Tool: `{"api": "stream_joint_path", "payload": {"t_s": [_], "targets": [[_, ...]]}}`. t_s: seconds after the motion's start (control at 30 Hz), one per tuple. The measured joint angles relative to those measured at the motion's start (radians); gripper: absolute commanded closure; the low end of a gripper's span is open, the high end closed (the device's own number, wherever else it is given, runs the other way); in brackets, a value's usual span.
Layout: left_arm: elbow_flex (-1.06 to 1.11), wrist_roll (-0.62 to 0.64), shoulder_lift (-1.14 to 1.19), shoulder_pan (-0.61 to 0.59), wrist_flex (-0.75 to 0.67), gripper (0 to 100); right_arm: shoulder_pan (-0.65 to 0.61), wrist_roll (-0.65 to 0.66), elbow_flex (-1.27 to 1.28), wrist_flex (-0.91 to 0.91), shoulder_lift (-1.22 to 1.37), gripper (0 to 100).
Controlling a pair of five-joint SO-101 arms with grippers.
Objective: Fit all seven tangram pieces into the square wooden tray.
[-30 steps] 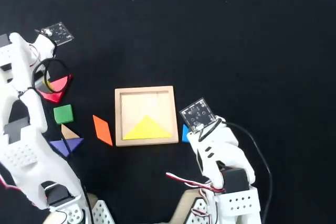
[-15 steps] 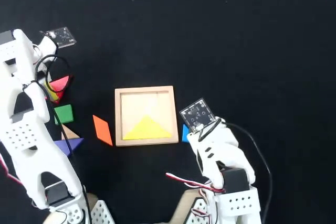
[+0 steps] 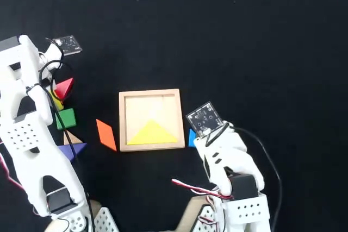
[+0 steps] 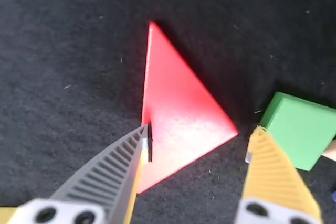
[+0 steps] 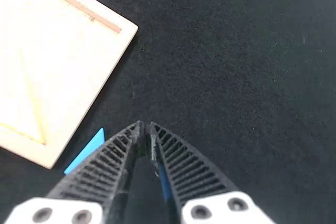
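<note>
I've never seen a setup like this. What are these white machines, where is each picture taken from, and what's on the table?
These are two robot arms, the left arm and the right arm, side by side. One picture looks down over the table; the other two come from a camera on each arm's wrist, looking along its jaws. On the table sits a square wooden tray with a yellow triangle inside. Loose pieces lie around it, among them an orange parallelogram, a green square, a red triangle and a blue piece. The left arm's jaws stand open around the red triangle. The right arm's jaws are shut and empty, over the blue piece.
</note>
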Motion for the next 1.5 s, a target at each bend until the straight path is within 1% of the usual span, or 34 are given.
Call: {"api": "stream_joint_path", "payload": {"t_s": [0.17, 0.23, 0.4, 0.6, 0.8, 1.1, 1.17, 1.27, 1.33, 1.5], "targets": [[0.0, -0.003, 0.0, -0.008, 0.0, 71, 0.0, 0.0, 0.0, 0.0, 0.0, 98.7], [0.0, -0.005, 0.0, -0.008, -0.02, 71, 0.0, 0.0, 0.0, 0.0, 0.0, 98.7], [0.0, 0.025, 0.0, -0.008, -0.069, 67, 0.0, 0.0, 0.0, 0.0, 0.0, 98.7], [0.0, 0.032, 0.0, -0.008, -0.078, 67, 0.0, 0.0, 0.0, 0.0, 0.0, 98.7], [0.0, 0.032, 0.035, -0.008, -0.167, 67, 0.0, 0.0, 0.0, 0.0, 0.0, 98.7], [-0.038, 0.005, 0.087, -0.006, -0.169, 67, 0.0, 0.0, 0.0, 0.0, 0.0, 98.7], [-0.038, -0.006, 0.089, -0.005, -0.169, 70, 0.0, 0.0, 0.0, 0.0, 0.0, 98.7], [-0.04, -0.012, 0.089, -0.003, -0.15, 79, 0.0, 0.0, 0.0, 0.0, 0.0, 98.7], [-0.04, -0.02, 0.087, -0.003, -0.127, 82, 0.0, 0.0, 0.0, 0.0, 0.0, 98.7], [-0.046, -0.02, 0.087, -0.002, -0.104, 85, 0.0, 0.0, 0.0, 0.0, 0.0, 98.7]]}}
